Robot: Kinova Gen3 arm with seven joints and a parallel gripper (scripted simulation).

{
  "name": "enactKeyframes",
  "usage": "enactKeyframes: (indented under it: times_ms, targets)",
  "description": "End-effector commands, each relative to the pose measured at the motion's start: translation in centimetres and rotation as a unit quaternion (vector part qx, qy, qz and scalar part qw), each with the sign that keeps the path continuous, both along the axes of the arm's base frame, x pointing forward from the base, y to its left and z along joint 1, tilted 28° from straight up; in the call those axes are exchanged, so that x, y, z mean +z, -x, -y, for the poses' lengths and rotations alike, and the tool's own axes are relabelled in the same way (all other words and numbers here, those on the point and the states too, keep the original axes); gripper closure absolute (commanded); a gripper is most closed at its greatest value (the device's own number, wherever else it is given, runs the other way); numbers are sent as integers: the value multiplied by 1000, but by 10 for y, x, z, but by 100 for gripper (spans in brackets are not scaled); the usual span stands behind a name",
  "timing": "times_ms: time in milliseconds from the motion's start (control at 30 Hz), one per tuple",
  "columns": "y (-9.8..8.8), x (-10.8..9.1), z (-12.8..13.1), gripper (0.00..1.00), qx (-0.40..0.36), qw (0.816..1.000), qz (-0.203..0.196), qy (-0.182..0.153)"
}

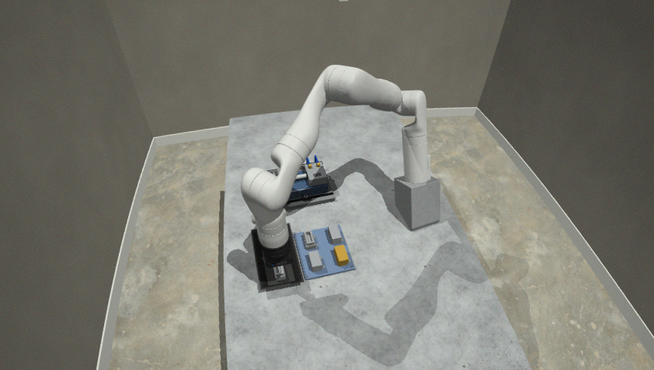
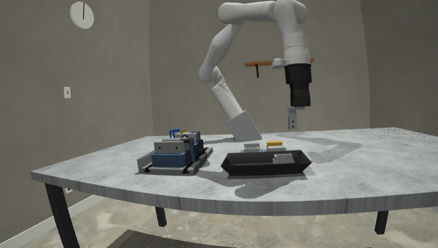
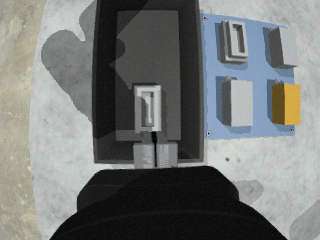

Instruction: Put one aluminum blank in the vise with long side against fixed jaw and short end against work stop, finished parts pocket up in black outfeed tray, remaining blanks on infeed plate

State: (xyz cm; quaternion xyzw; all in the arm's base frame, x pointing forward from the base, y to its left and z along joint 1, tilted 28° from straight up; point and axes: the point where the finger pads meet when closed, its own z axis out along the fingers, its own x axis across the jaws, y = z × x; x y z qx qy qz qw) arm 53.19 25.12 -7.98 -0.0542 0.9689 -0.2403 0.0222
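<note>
Your gripper hangs shut and empty above the black outfeed tray, where one finished part lies pocket up; open the fingers before descending squarely over the second finished part on the blue infeed plate.

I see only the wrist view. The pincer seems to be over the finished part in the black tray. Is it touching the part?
Observer: No. In the exterior view the pincer hangs well above the black tray, shut and empty, apart from the finished part.
Operator: And where is the vise? I do not see it well.
Observer: In the top view the vise stands apart from the tray, beyond the tray end opposite the part.
</note>
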Motion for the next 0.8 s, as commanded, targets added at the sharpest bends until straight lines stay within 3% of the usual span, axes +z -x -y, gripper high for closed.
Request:
enactKeyframes:
  times_ms: [0,767]
  targets:
    - [-1,5,-3,100,1,1000,2,-2]
    - [3,48,-26,100,1,1000,2,-2]
